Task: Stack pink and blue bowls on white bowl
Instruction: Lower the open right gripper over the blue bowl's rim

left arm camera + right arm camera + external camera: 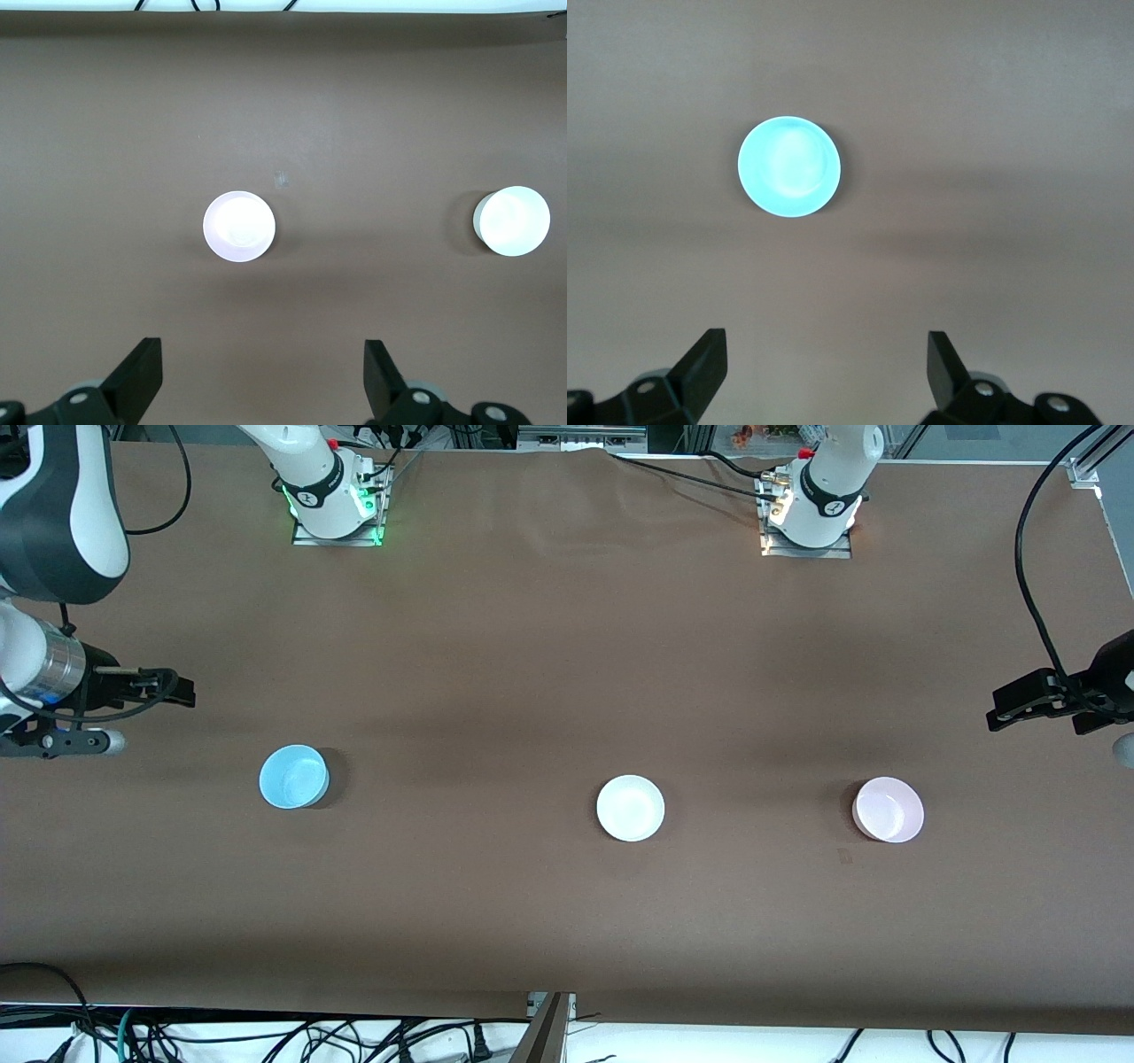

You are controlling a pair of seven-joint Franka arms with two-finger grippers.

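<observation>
Three small glossy bowls sat upright in a loose row on the brown table [549,646], each well apart from the others and none stacked. The white bowl [630,808] stood near the middle of the row. The pale pink bowl [889,810] lay toward the left arm's end of the table, and the light blue bowl [293,777] toward the right arm's end, slightly farther from the front camera than the other two.

Bare brown surface surrounded every bowl, with a wide band between the row and the table's edge nearest the front camera, and a wider stretch between the row and the robots' bases. The gaps between the bowls were bare too.

The left gripper [1032,710] hung in the air over the table's end, above bare cloth close to that edge and off to one side of the pink bowl. Its fingers [142,376] were spread wide and held nothing; in the left wrist view the pink bowl [239,227] and the white bowl [512,221] both showed clear of the fingertips.

The right gripper [168,688] hovered over the table's other end, off to one side of the blue bowl, likewise over bare surface. Its fingers [707,365] also stood wide apart and empty, with the blue bowl [789,166] alone in the right wrist view, apart from them.
</observation>
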